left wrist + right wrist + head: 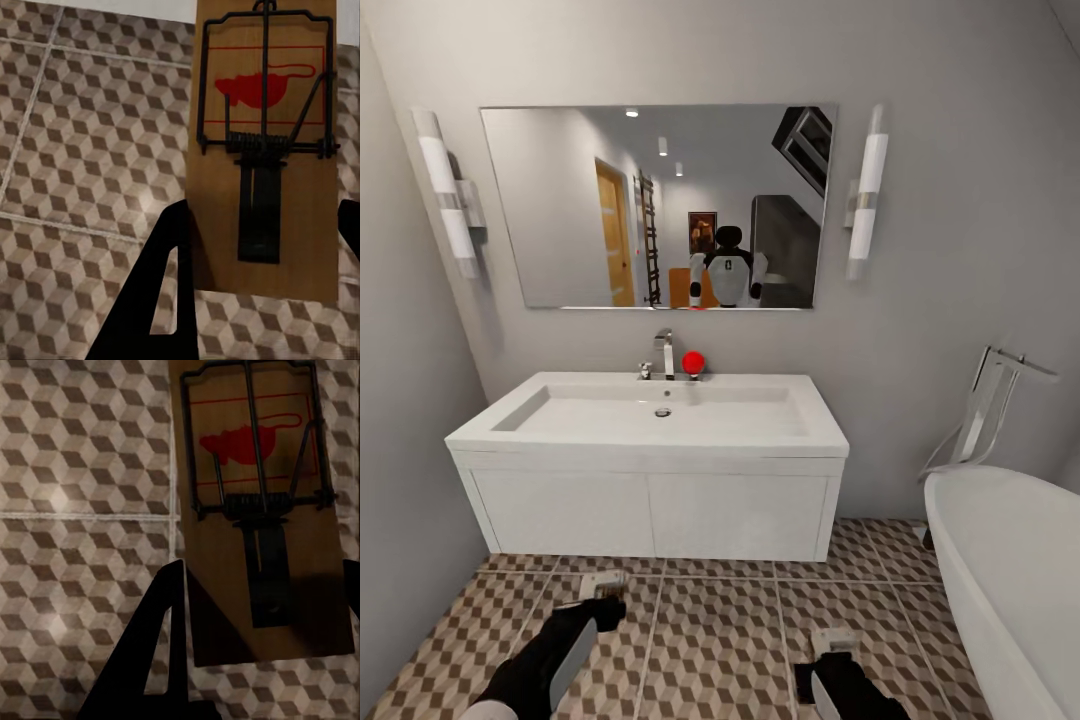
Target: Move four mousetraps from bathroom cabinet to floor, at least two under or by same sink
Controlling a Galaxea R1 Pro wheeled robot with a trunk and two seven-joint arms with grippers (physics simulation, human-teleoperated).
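Mousetraps are sitting in both of your grippers, one each, over the bathroom floor [720,640] in front of the sink [660,420]. You are clamping the left gripper [259,247] on the left mousetrap [262,150], its dark fingers [154,300] pressing either side of the tan board; from the head view that trap [602,583] is showing as a pale slab at the tip of your left arm, just before the white vanity [650,510]. Its board is carrying a dark wire frame, a coiled spring across the middle, a black tongue running back toward the gripper, and a red mouse figure inside a thin red outline. You are gripping the right mousetrap [259,510] in the right gripper [262,615] the same way, the board looking darker and more shadowed, with the same wire, spring and red print; in the head view it [832,640] is lying further right and nearer to you. Beneath both traps the tiles are showing a brown, beige and cream cube pattern with pale grout lines. Around you the grey walls are holding a wide mirror [660,205] flanked by two tube lights, a chrome tap [663,353] is standing beside a red ball [693,361] on the basin's back edge, and a white bathtub [1010,570] is curving in at the far right.
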